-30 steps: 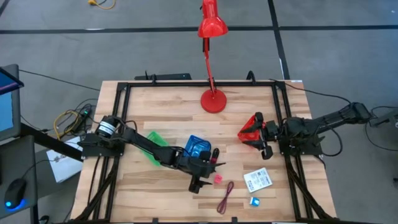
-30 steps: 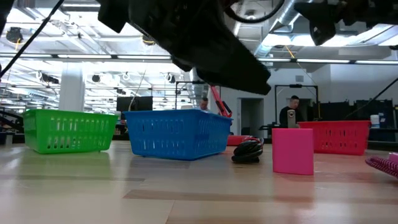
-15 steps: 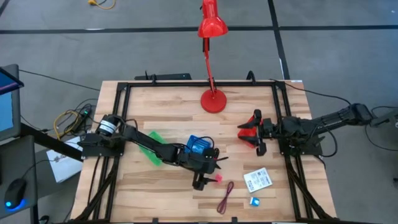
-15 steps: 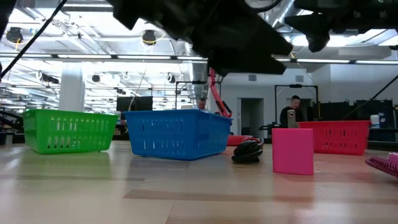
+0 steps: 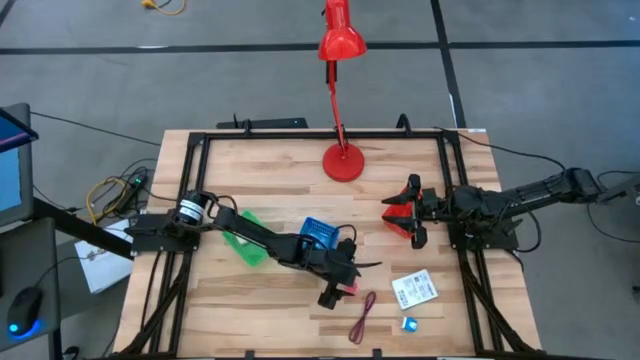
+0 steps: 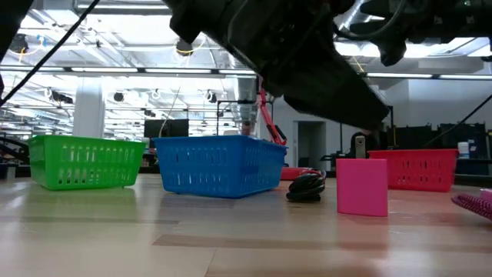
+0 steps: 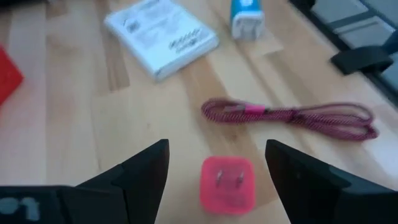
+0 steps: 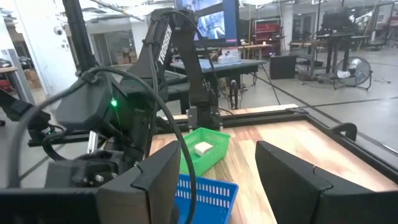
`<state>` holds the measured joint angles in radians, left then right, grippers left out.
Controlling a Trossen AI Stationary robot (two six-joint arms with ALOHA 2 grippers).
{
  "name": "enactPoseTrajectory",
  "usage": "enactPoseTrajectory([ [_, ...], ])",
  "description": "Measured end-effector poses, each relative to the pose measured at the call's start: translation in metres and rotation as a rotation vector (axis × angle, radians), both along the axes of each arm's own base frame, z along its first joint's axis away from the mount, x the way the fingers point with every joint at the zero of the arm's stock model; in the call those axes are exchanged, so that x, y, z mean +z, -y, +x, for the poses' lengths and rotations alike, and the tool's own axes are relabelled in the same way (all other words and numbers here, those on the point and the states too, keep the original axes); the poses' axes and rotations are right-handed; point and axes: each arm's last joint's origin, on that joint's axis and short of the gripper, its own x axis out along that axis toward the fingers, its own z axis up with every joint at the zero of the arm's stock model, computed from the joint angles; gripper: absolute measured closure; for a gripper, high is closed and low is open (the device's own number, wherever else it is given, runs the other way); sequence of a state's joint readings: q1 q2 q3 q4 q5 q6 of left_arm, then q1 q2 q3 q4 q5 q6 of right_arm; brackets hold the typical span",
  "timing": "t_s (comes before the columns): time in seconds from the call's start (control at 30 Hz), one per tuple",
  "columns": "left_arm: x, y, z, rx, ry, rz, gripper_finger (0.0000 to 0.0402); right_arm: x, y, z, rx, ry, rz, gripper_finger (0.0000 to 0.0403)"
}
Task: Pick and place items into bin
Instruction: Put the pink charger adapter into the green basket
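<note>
The left gripper (image 7: 216, 163) has pushed farther right and nearer, fingers spread above the pink cube (image 7: 227, 185), with the cord (image 7: 292, 116) and white packet (image 7: 161, 36) beyond. The right gripper (image 5: 411, 212) stays spread over the red basket (image 5: 396, 216).

We are in a robotics lab. Beyond the wooden table (image 5: 260, 170) we see ceiling lights (image 6: 184, 48), workbenches (image 8: 249, 62) and a monitor (image 8: 208, 18).

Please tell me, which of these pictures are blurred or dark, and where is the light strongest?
Left wrist view: soft focus overall, the pink cube and white printed packet blurred. Low view: the arm overhead is a dark, unfocused mass against bright ceiling lights, while the blue basket is clear. High view: even light, no strong glare. Right wrist view: fairly sharp, bright background.
</note>
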<state>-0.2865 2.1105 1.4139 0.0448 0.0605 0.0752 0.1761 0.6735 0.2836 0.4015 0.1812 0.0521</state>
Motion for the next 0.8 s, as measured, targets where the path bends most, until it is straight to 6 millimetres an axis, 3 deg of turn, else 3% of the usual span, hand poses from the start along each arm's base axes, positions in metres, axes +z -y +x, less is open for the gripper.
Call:
enactPoseTrajectory([
  [0.3,-0.03,0.003,0.001,0.02,-0.087,-0.003,0.014,-0.001,0.0,0.0,0.0,-0.005,-0.001,0.02],
  [0.6,-0.031,0.004,0.001,0.049,-0.087,-0.015,0.0146,-0.001,0.0,0.0,0.0,-0.005,-0.001,0.02],
  [0.8,-0.033,0.003,-0.001,0.025,-0.127,-0.026,0.019,-0.001,0.0,0.0,0.0,-0.005,0.0,0.02],
])
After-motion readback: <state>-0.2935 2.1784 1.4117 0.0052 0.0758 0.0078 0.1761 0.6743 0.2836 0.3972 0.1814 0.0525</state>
